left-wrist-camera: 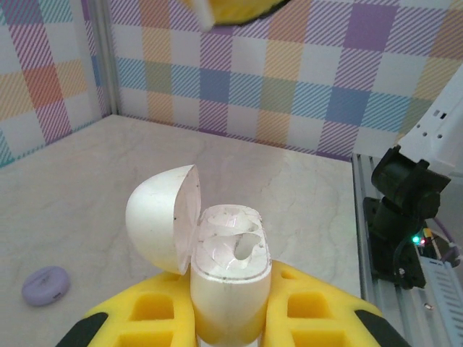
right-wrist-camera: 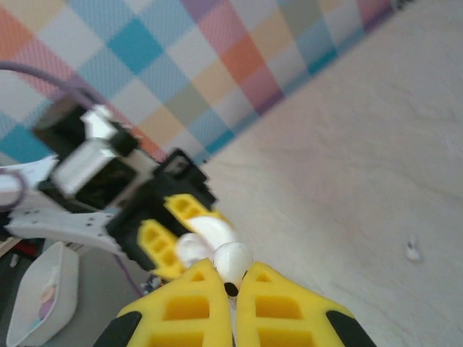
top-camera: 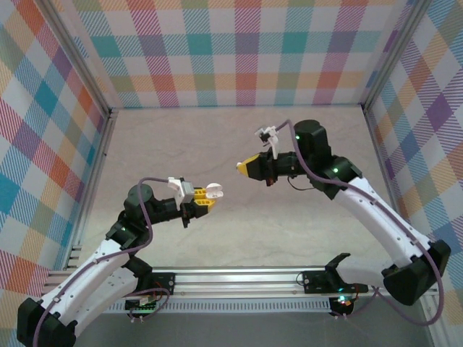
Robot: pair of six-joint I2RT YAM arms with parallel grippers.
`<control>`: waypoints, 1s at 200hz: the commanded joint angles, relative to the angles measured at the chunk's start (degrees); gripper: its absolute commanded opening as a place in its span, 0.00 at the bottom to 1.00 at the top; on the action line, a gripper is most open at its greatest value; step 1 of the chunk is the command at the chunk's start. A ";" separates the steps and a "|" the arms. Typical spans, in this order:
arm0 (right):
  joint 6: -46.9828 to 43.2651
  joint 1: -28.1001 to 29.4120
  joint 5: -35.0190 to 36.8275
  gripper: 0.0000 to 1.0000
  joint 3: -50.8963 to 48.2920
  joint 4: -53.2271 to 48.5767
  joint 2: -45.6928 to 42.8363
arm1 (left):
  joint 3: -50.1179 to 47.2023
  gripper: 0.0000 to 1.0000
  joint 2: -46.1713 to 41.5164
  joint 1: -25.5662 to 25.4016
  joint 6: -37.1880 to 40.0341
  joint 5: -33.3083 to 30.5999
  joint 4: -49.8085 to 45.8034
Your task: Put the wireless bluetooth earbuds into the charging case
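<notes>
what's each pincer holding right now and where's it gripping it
Left pincer clamps the open white charging case around its lower body, lid flipped back. Right pincer pinches a white earbud at its fingertips, rounded end poking out.

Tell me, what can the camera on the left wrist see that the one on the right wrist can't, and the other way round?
Left wrist view: the inside of the open charging case, lid tipped back, clamped in the left pincer, and a pale purple disc lying on the table. Right wrist view: a close look at the right pincer shut on a white earbud, plus a tiny white piece on the table. Both share the case, the marbled table and the plaid walls.
</notes>
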 commanded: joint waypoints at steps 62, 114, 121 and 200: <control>9.65 1.84 -15.11 0.06 -0.35 17.93 3.49 | 1.73 0.00 4.53 0.61 -9.58 3.70 20.15; 10.09 3.25 -12.57 0.06 -2.20 22.78 3.74 | 1.21 0.00 3.00 0.60 -15.70 -1.34 22.71; 9.30 3.61 -11.97 0.06 -2.12 22.39 3.71 | 1.09 0.00 2.86 0.60 -16.10 -1.44 22.84; 5.89 7.37 -7.60 0.06 -1.99 22.60 6.07 | 1.51 0.00 3.13 0.51 -20.08 0.10 25.41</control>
